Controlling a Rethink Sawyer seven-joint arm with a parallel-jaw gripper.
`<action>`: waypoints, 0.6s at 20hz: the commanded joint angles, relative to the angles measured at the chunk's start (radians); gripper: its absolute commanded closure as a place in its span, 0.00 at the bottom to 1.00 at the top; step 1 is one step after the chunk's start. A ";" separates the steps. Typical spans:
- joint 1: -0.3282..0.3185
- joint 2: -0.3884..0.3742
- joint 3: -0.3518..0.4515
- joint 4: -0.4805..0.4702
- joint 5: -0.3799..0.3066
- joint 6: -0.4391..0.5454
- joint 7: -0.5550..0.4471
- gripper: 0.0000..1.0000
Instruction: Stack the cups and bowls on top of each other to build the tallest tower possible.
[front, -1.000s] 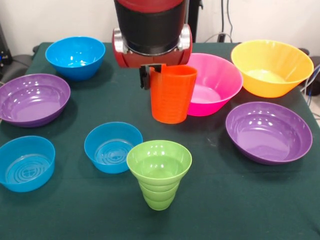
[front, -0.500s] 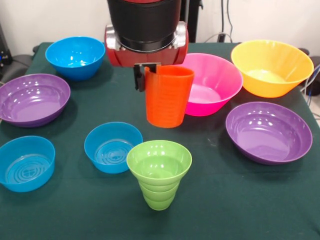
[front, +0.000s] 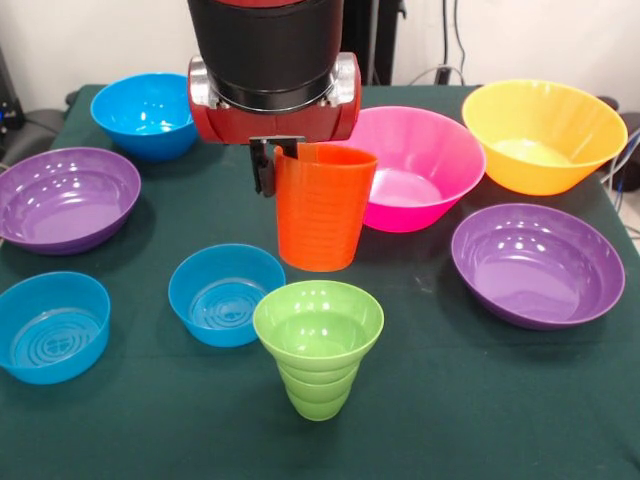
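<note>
My gripper (front: 283, 160) is shut on the rim of the orange cup (front: 318, 215). One black finger (front: 262, 165) shows outside the cup's left wall; the other is hidden inside. The cup hangs upright, just behind the lime green cup (front: 318, 345) and right of the middle blue bowl (front: 225, 293). The pink bowl (front: 425, 165) sits right behind the orange cup. No tower stands anywhere; every bowl lies apart on the table.
A blue bowl (front: 150, 112) sits at the back left, a purple bowl (front: 65, 198) at the left, another blue bowl (front: 50, 325) at the front left. The yellow-orange bowl (front: 545, 135) and a second purple bowl (front: 538, 262) are on the right. A green cloth (front: 460, 410) covers the table.
The arm has carried the orange cup to the left and toward the front of the table, away from the pink bowl and closer to the green cup. Nothing else moved.
</note>
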 joint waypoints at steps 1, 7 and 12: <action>-0.015 -0.007 0.034 0.135 -0.027 -0.110 -0.234 1.00; -0.027 -0.010 0.033 0.198 -0.017 -0.171 -0.210 1.00; -0.007 0.028 0.043 0.136 -0.031 -0.167 -0.201 1.00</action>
